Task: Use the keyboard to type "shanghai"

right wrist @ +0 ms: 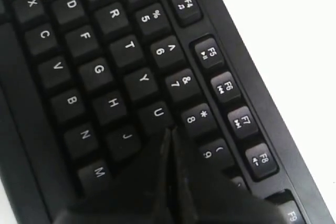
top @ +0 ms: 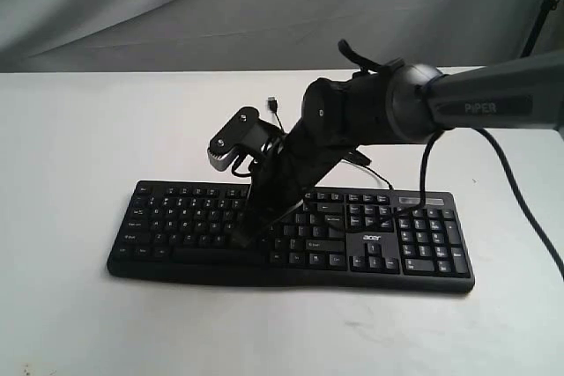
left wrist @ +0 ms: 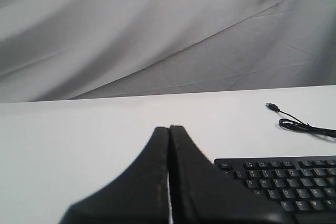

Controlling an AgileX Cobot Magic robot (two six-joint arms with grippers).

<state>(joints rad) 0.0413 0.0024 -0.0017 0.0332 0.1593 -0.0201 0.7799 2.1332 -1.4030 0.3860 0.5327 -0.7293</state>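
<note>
The keyboard (top: 176, 222) lies flat on the white table (top: 70, 147), long side across the exterior view, number pad toward the right. The right gripper (right wrist: 169, 132) has its fingers pressed together into one point and holds nothing. That point sits just past the U key (right wrist: 157, 113), beside the 8 key (right wrist: 198, 116) and above J (right wrist: 126, 137), which is where the I key should be, though the tip hides it. I is the last letter of "shanghai", so my guess is that the word is at or close to its end. No screen shows, so which letters are already in cannot be told, nor whether the tip is pressing the key or only touching it.

The left gripper (left wrist: 169, 129) is also pressed together and empty. It hangs over bare table off the keyboard's near corner, well clear of the keys.

For room, the table is bare on every side of the keyboard and its edges are well off. The cable (left wrist: 302, 125) loops behind the top row, apart from both tips. The closest neighbours are the keys round the right tip, so lifting straight up looks the safest way off
</note>
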